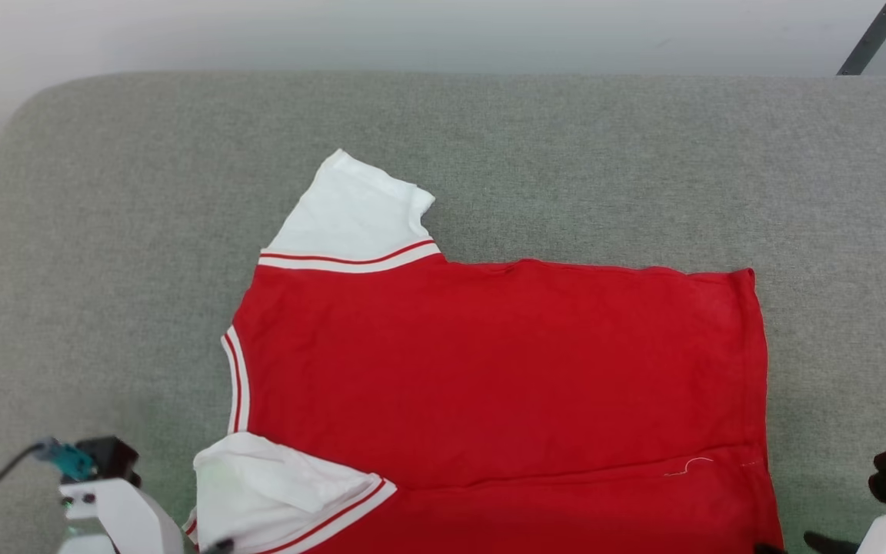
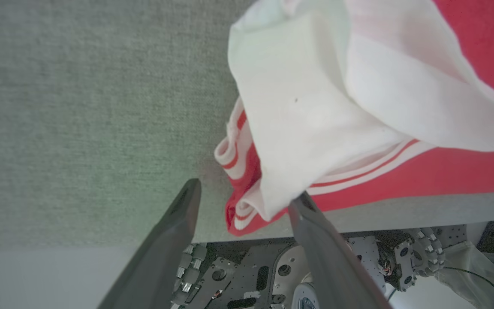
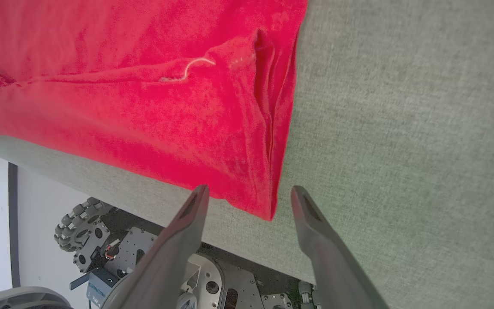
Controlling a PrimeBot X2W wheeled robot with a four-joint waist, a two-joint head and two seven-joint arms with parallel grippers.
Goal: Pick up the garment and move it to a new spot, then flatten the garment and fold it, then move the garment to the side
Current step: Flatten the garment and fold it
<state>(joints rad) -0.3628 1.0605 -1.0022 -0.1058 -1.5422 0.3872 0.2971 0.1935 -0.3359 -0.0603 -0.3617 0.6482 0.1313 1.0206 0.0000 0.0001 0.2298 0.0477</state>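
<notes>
Garment [image 1: 489,369], a red white-sleeved jersey shirt, lay flat on our grey fabric desk [image 1: 104,231], seemingly folded once. Left tool [image 2: 247,191] and right tool [image 3: 249,191] gaped, released. We judged more folding and the move aside remained.

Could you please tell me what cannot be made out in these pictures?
1. Head view: the garment is cut off on its near side by the bottom edge.
2. All views: its underside, against the grey surface, is hidden.
3. Left wrist view: whether the open left gripper touches the white sleeve is unclear.
4. Right wrist view: how high the open right gripper hangs above the hem is unclear.
</notes>
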